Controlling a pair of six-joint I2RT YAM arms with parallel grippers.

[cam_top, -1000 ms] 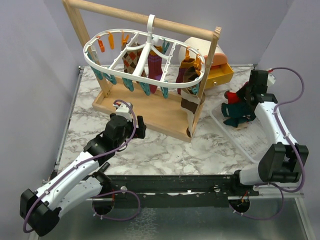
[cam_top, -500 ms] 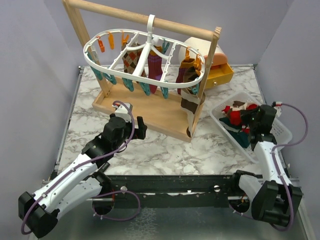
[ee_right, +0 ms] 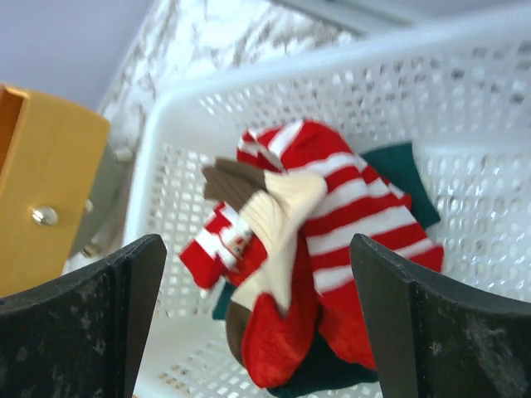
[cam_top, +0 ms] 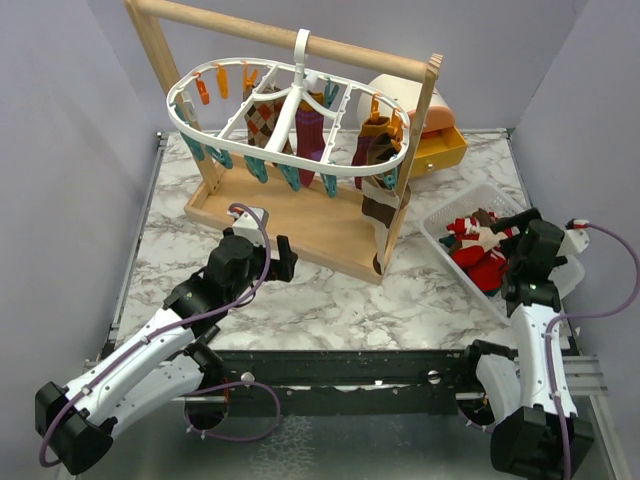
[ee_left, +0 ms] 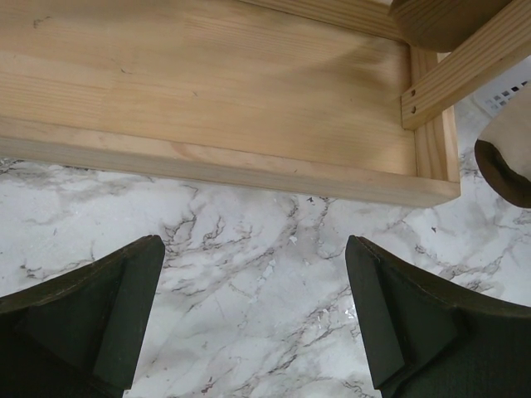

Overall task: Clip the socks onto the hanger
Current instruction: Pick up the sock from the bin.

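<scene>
Both arms hover over the marble table (cam_top: 330, 290). The right gripper (ee_right: 253, 274) hangs spread wide and empty above a white basket (ee_right: 498, 108). Loose socks (ee_right: 332, 215) lie heaped there, red-and-white stripes on top with a cream toe, a brown piece and dark teal beneath. How many there are cannot be counted.

The left gripper (ee_left: 253, 274), also spread with nothing between its fingers, sits over bare table just beside the near edge of the wooden rack (ee_left: 207, 99).

Only the top camera catches the hanger (cam_top: 290, 120), hooked on the rack's top bar. An argyle sock (cam_top: 262, 118) and a maroon sock (cam_top: 310, 130) hang inside its ring, crossed by the spokes. The socks at its right end are partly hidden behind the rack's post. Orange and teal clips (cam_top: 258, 170) dangle along the rim.

From above, the basket heap is small and the right arm covers its right side, while the right wrist view shows the stripes plainly. A yellow drawer (ee_right: 41, 191) is cut off at that view's left edge. The top view places it behind the rack's right post, under a rounded tan thing too hidden to identify.
</scene>
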